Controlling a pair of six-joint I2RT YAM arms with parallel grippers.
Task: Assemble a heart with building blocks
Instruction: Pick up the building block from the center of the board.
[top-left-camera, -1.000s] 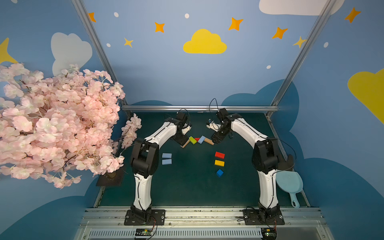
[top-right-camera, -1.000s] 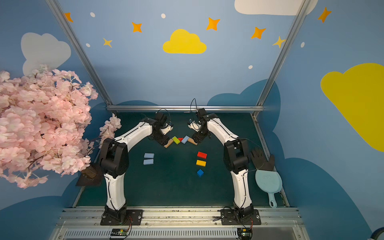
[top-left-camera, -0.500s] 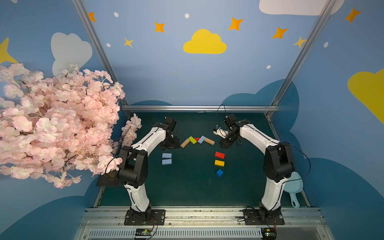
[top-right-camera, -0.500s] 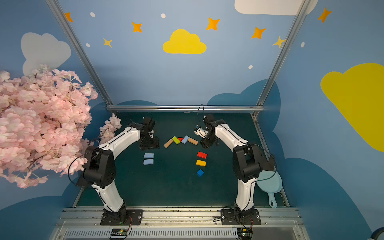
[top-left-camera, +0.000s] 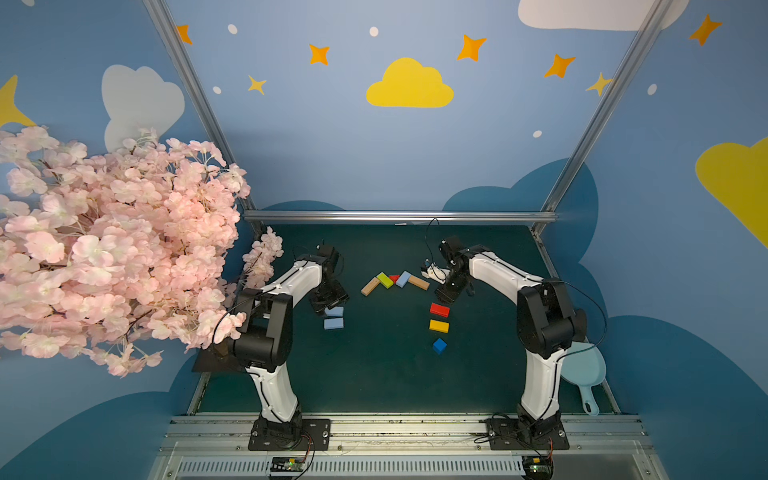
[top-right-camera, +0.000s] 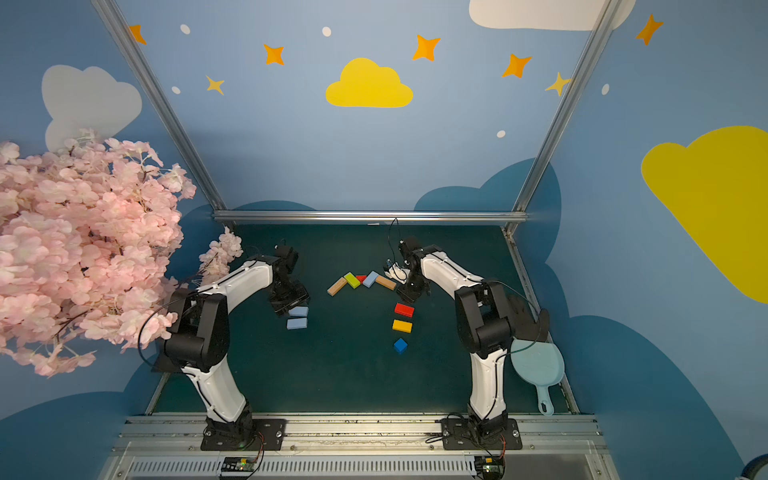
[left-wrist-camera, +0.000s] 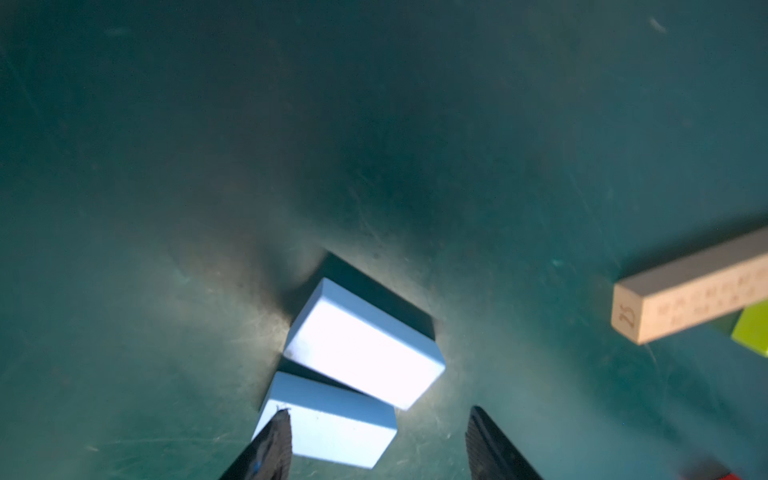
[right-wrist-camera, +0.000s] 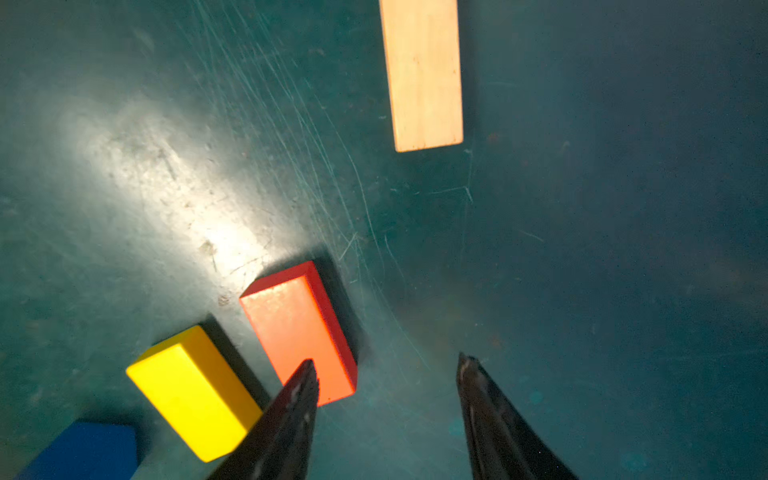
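Worktop (top-left-camera: 374, 374) scene with the heart (top-left-camera: 403, 279) partly laid, shown in both top views and both wrist views.

**Heart.** Only the upper arch is in place, at the far middle of the dark green worktop. From left to right it consists of:
- a left tan bar (top-right-camera: 336, 286)
- a lime green bar (top-right-camera: 351, 280)
- a red triangle (top-right-camera: 360, 278) at the notch
- a slanted light blue bar (top-right-camera: 370, 279)
- a right tan bar (top-right-camera: 386, 283)

Neighbouring pieces touch or lie just beside one another. Both tan bars slope outward toward the near side.

**Loose blocks.** A red bar (top-right-camera: 404, 309), a yellow bar (top-right-camera: 402, 326) and a dark blue cube (top-right-camera: 400, 345) form a short column on the near side of the right tan bar, each apart from the next. A far light blue block (top-right-camera: 298, 311) and a near light blue block (top-right-camera: 296, 323) lie side by side to the left of the arch, apart from it.

**Left tool** (left-wrist-camera: 378, 411). It hangs over the light blue pair with its jaws apart and nothing clamped. In the left wrist view one fingertip (left-wrist-camera: 278, 432) overlaps a corner of one block, and the other stands over bare worktop. Contact cannot be told.

**Right tool** (right-wrist-camera: 386, 359). Its jaws are apart and empty, and it is placed between the right tan bar and the red bar. In the right wrist view one fingertip (right-wrist-camera: 299, 386) overlaps the end of the red bar, and the gap between the fingertips lies over bare worktop.

**Surroundings.** A pink blossom tree (top-left-camera: 104, 232) stands at the left edge. A pale blue scoop (top-left-camera: 582, 372) lies at the right near edge, beside the right arm.
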